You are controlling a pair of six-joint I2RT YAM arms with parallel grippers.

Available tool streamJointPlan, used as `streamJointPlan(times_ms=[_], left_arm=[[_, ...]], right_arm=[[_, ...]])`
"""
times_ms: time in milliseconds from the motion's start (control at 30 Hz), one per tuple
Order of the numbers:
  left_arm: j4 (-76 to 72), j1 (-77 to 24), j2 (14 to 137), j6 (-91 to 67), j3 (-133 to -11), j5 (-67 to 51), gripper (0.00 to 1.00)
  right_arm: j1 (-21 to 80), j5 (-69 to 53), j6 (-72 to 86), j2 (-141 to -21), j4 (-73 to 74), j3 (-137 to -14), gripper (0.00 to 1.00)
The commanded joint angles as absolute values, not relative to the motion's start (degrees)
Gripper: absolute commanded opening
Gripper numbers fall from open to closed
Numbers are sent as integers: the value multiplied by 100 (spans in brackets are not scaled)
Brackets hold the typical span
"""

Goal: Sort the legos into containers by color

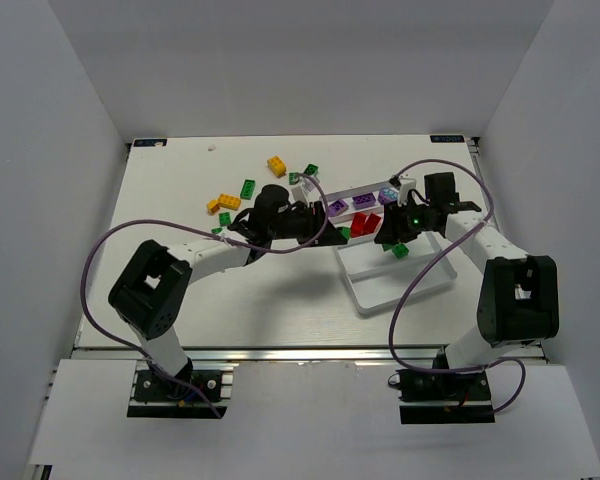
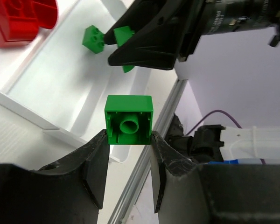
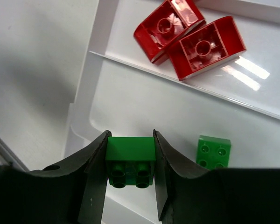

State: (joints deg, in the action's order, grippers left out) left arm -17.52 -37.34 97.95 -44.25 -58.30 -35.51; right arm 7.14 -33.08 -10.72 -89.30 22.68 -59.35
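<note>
My left gripper (image 2: 129,140) is shut on a green lego (image 2: 129,120), its hollow underside facing the camera, above the left wall of the white tray (image 2: 46,130). My right gripper (image 3: 130,140) is shut on another green lego (image 3: 130,161), studs toward the camera, over the compartment where one green lego (image 3: 213,151) lies. Two red legos (image 3: 191,39) lie in the adjoining compartment. From above, the left gripper (image 1: 338,232) and the right gripper (image 1: 395,238) face each other across the tray (image 1: 380,290). Purple legos (image 1: 363,203) lie in a far compartment.
Loose legos are scattered on the table left of the tray: yellow-orange ones (image 1: 276,165) (image 1: 223,203) and green ones (image 1: 248,188) (image 1: 311,170). White walls enclose the table. Purple cables (image 1: 450,250) loop from both arms over the table.
</note>
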Motion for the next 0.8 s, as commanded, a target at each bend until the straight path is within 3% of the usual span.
streamJointPlan(times_ms=[0, 133, 433, 700, 767], left_arm=[[-1381, -3744, 9791, -4114, -6240, -3437, 22], [-1108, -3744, 9914, -3929, -6389, -3340, 22], [-765, -3832, 10221, -3709, -6705, -3261, 22], [-1, -3955, 10617, -3218, -7276, -3129, 22], [350, -4008, 10835, -3007, -7609, -3015, 22]], right_arm=[[712, -2839, -1248, -8982, 2048, -6055, 21], [712, -2742, -1274, -9298, 1934, -6082, 42], [712, -2804, -1353, -9378, 1916, -6161, 63], [589, -2647, -1231, -9036, 1890, -6231, 69], [396, -2471, -1169, -8843, 1750, -6258, 88]])
